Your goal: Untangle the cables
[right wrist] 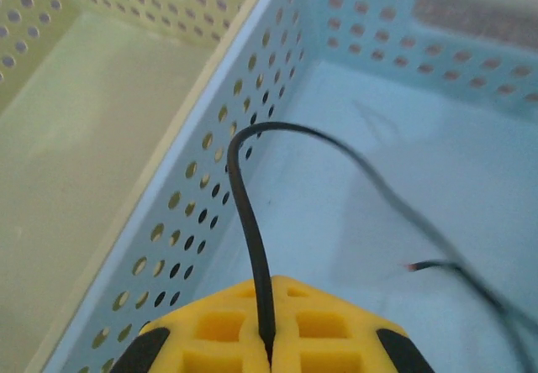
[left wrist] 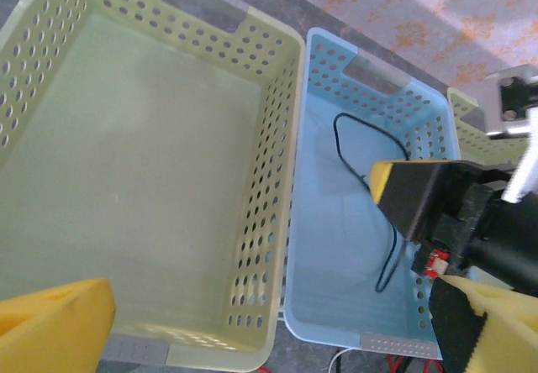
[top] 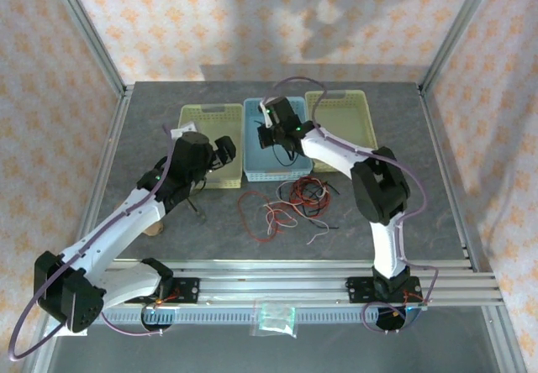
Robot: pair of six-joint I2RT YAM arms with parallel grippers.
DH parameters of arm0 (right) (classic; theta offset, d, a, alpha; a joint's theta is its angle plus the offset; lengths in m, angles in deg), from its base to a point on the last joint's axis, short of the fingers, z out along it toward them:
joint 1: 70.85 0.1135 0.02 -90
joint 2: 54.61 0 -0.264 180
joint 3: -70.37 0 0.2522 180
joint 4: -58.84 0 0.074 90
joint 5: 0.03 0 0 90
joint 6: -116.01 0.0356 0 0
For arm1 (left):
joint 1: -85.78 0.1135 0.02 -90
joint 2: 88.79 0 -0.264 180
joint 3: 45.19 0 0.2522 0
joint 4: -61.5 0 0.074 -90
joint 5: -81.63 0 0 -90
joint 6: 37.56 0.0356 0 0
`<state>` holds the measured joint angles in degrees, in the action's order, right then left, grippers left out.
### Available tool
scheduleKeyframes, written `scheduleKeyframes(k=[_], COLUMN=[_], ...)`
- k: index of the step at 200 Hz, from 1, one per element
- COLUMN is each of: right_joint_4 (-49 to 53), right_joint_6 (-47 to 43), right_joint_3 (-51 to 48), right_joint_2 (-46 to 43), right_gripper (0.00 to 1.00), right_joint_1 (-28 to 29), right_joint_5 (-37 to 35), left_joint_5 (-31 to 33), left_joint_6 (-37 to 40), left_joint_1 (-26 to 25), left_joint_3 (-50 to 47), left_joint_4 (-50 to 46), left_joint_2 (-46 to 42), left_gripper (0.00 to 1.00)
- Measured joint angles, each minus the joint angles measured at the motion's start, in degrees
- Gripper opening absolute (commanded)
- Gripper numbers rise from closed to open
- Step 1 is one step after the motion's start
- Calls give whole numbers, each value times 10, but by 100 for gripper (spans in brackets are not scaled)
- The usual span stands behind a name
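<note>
Grey table (top: 143,121) in a flowery-wallpaper booth, three baskets along the back. So the right jaws are clamped tight on the black cable (right wrist: 252,247) over the blue basket (left wrist: 324,70), and the loose length loops down onto the basket floor. Next door the left jaws are spread wide over the yellow basket (left wrist: 126,180), holding nothing. The other cables (top: 286,205), red, black and pale, sit tangled on the table just in front of the baskets. My worry: that wire looks springy, so if it's let go this high it could flop over the wall. The two wrists are also really close. The right wrist view gives you the pinch itself. From the top the arm covers that, but you get the pile.
</note>
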<state>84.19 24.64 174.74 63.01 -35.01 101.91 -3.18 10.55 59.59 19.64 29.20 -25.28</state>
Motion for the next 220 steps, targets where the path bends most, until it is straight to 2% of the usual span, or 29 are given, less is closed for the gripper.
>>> scheduleKeyframes(k=[24, 54, 95, 105, 132, 153, 167, 191, 220], right_joint_4=[5, 18, 21, 21, 21, 13, -2, -23, -27], right_joint_6=[12, 26, 34, 32, 35, 40, 46, 71, 113], right_joint_3=[3, 16, 49, 49, 32, -7, -43, -105, -162], right_joint_2=[31, 55, 53, 47, 7, -59, -112, -197, -265], right_gripper=[2, 31, 64, 69, 74, 77, 74, 75, 68], right_joint_1=[-1, -9, -16, -17, -17, -17, -17, -17, -18], right_joint_5=[21, 49, 68, 72, 75, 75, 71, 54, 23], left_joint_5=[-6, -13, -15, -16, -22, -33, -35, -42, -50], left_joint_6=[-15, -20, -18, -17, -11, 4, 16, 30, 30], left_joint_1=[1, 1, 1, 1, 0, -4, -17, -54, -100], left_joint_3=[-21, -26, -26, -26, -26, -24, -20, -16, -12], left_joint_4=[4, 4, 4, 3, 3, -5, -18, -33, -40], left_joint_2=[-5, -5, -5, -5, -5, -4, -1, 6, 28], left_gripper=[97, 97, 97, 97, 95, 93, 92, 89, 88])
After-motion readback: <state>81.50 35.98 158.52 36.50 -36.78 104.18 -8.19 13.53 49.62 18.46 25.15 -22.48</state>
